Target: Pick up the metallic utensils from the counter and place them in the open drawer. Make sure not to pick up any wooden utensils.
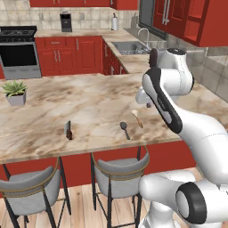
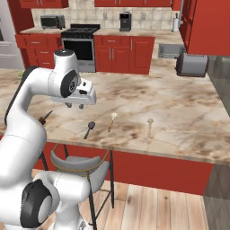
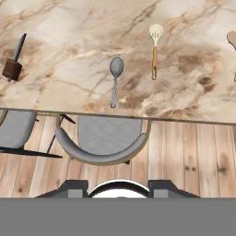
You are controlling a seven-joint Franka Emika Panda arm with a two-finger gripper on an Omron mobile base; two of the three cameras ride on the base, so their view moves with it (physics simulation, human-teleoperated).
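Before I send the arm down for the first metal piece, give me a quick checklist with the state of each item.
1. Pincer empty: ok, nothing between its fingers; it hangs above the counter.
2. Metal spoon reachable: ok, lying flat near the counter's front edge, apart from its neighbours.
3. Knife located: ok, lying further along the front edge, apart from the spoon.
4. Wooden utensils told apart: ok, a pale wooden spoon lies beside the metal spoon, not touching; another wooden utensil lies beyond it.
5. Pincer open wide enough: ok, its fingers are spread well apart.
6. Drawer open and in reach: cannot tell.
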